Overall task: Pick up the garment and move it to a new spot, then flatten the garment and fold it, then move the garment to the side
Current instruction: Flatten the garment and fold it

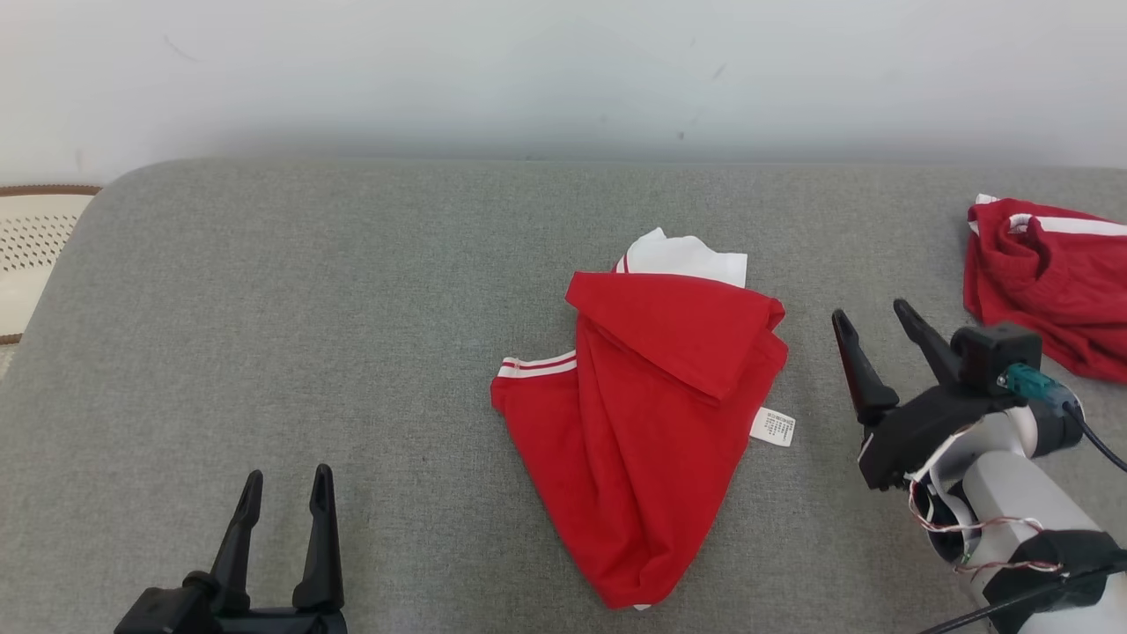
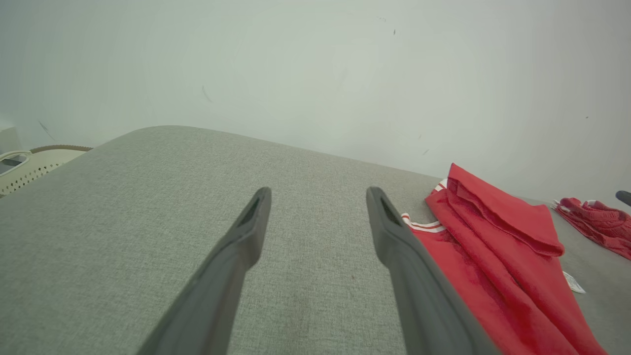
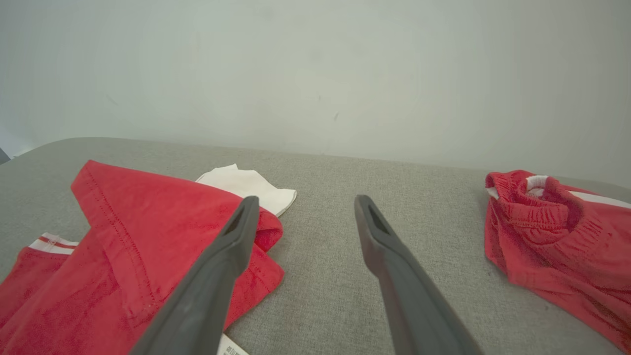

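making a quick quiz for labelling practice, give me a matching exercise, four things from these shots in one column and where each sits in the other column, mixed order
Things:
1. crumpled red cloth shirt with a white-striped cuff
2. small white printed care label
3. bunched red garment with a white stripe
4. cream perforated basket

Places:
A. off the left end of the grey fabric surface
B. far right of that surface
C. middle of that surface
D. poking out at the shirt's right edge

Pairs: 1-C, 2-D, 3-B, 4-A
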You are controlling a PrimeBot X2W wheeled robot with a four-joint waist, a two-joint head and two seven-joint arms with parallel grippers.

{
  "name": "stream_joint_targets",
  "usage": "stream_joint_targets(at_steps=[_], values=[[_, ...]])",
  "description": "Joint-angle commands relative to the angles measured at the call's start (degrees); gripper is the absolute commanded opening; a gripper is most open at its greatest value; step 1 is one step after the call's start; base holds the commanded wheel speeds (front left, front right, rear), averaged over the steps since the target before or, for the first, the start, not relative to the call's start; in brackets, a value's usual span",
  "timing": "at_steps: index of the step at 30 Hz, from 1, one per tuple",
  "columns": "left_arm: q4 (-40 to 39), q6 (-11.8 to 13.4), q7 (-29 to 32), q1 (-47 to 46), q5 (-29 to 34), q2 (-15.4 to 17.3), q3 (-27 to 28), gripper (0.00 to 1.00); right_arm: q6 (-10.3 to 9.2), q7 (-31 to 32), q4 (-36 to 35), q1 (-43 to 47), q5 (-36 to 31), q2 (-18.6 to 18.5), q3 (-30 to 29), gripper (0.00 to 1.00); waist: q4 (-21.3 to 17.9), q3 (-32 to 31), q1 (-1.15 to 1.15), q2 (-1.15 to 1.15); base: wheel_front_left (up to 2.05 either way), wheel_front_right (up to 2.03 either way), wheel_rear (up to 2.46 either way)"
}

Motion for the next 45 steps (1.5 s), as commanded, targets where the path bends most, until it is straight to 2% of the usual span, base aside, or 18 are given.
stream_joint_targets(at_steps=[1, 9, 14, 33, 34, 35, 45], values=[[-0.4, 0.3, -0.2, 0.6, 0.3, 0.0, 0.1, 1.0, -0.01, 0.7, -0.6, 1.5, 0.0, -0.2, -0.6, 1.0, 0.0, 0.1, 0.0, 0.0, 0.0, 0.0, 0.0], [-0.4, 0.1, -0.2, 0.0, 0.3, 0.0, -0.1, 1.0, -0.01, 4.0, -0.3, 3.8, 0.3, 0.9, -0.8, 1.0, 0.4, 0.5, 0.0, 0.0, 0.0, 0.0, 0.0], [-0.2, 0.0, -0.2, -0.6, 0.0, 0.0, -0.3, 1.0, -0.01, 5.6, 2.2, 2.1, 1.4, 1.8, 0.1, 1.0, 1.3, 1.2, 0.0, 0.0, 0.0, 0.0, 0.0], [-0.2, -0.9, -0.2, -2.5, -0.4, 0.0, -0.4, 1.0, -0.01, 4.9, 18.6, -8.0, 5.6, 4.9, 6.1, 1.0, 4.5, 5.5, 0.0, 0.0, 0.0, 0.0, 0.0], [-0.2, -1.0, -0.2, -2.6, -0.4, 0.0, -0.5, 1.0, -0.01, 5.1, 19.3, -8.4, 5.9, 5.0, 6.4, 0.55, 4.6, 5.7, 0.0, 0.0, 0.0, 0.0, 0.0], [-0.1, -0.9, -0.2, -3.0, -0.4, 0.0, -0.6, 1.0, -0.01, 4.8, 20.5, -9.2, 6.3, 5.0, 7.0, 0.0, 4.9, 6.3, 0.0, 0.0, 0.0, 0.0, 0.0], [0.4, -0.7, -0.2, -2.6, -0.5, 0.0, 0.0, 1.0, -0.01, 0.6, 20.5, -9.4, 8.8, 4.7, 9.7, 0.0, 3.9, 6.1, 0.0, 0.0, 0.0, 0.0, 0.0]])
